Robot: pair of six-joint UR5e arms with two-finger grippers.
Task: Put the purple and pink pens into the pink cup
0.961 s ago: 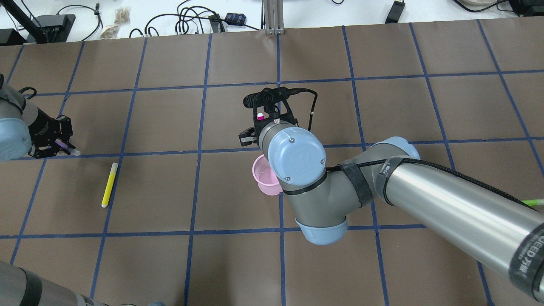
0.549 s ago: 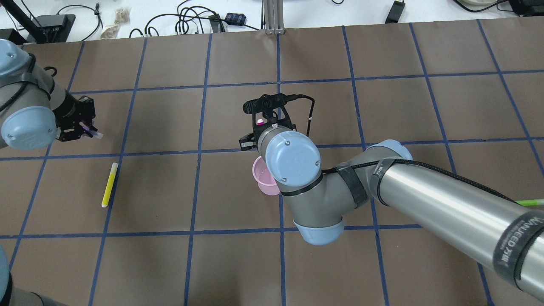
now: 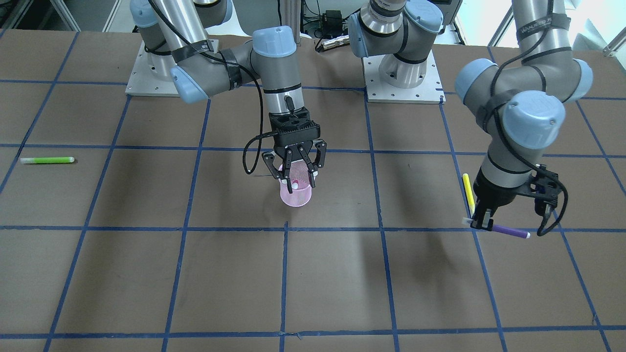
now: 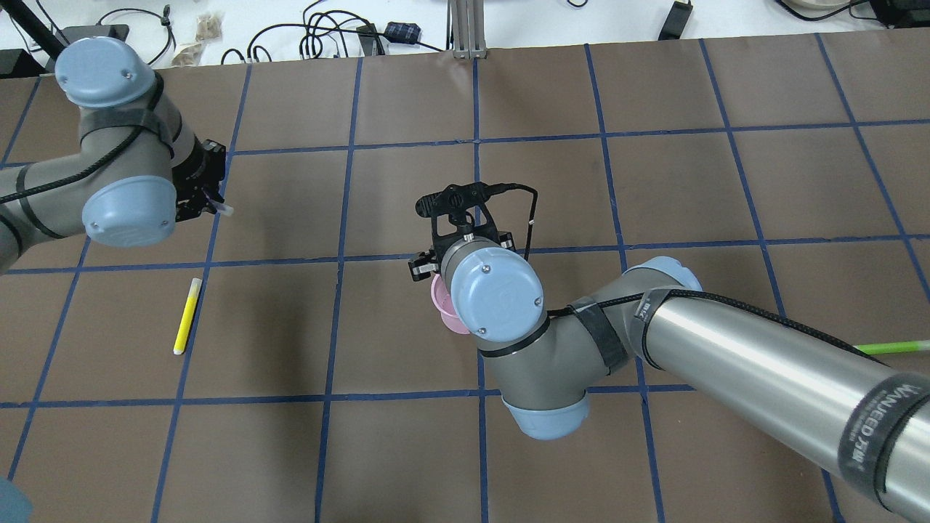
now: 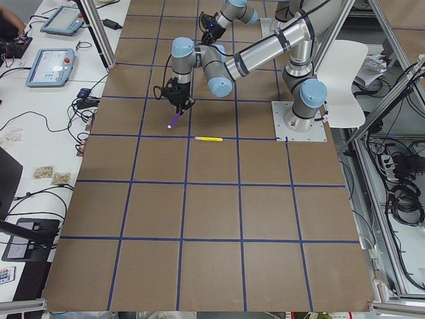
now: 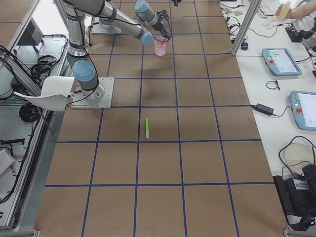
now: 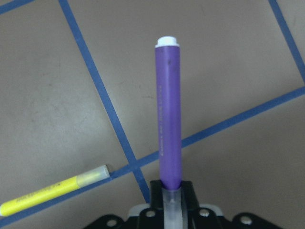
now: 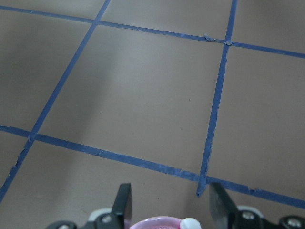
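The pink cup stands upright mid-table; its rim also shows in the overhead view. My right gripper hangs just over it, open, with a finger on either side of the rim. The pink pen's white end shows inside the cup, and again in the right wrist view between the spread fingers. My left gripper is shut on the purple pen, held level above the table far from the cup. The left wrist view shows the purple pen pointing away from the gripper.
A yellow pen lies on the table below my left arm and also shows in the left wrist view. A green pen lies far out on my right side. The brown mat carries a blue tape grid.
My left arm has lifted and swung toward the far side and center with the purple pen. My right gripper has shifted over the cup, and the pink pen's cap no longer shows above it.
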